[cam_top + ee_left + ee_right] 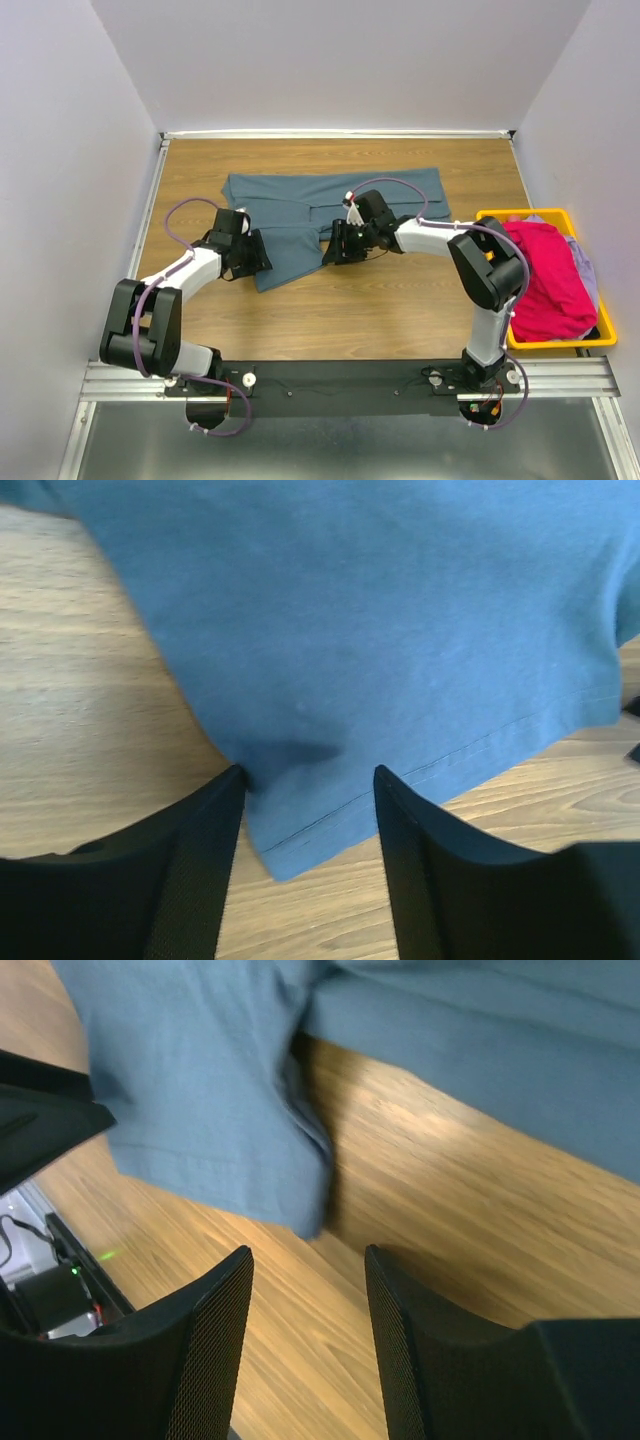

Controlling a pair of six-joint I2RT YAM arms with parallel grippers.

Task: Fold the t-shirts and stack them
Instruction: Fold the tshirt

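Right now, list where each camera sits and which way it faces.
Top external: above and behind the robot, looking down on table, left arm, right arm, slate-blue t-shirt, yellow bin.
Left wrist: on the left arm, facing the t-shirt hem; open left gripper shows.
Right wrist: on the right arm, facing a t-shirt corner and table; open right gripper shows.
Shared: all three see that t-shirt.

One camera sits high at my back, looking down over the whole desk (350, 310) from well away. The one on my left wrist looks past my left end effector (308, 815), very near the desk, at a corner of the blue-grey shirt (400, 630). The one on my right wrist looks past my right end effector (308, 1305), equally low, at the same shirt's hem from the opposite side. All three share that near hem and the wood beside it.
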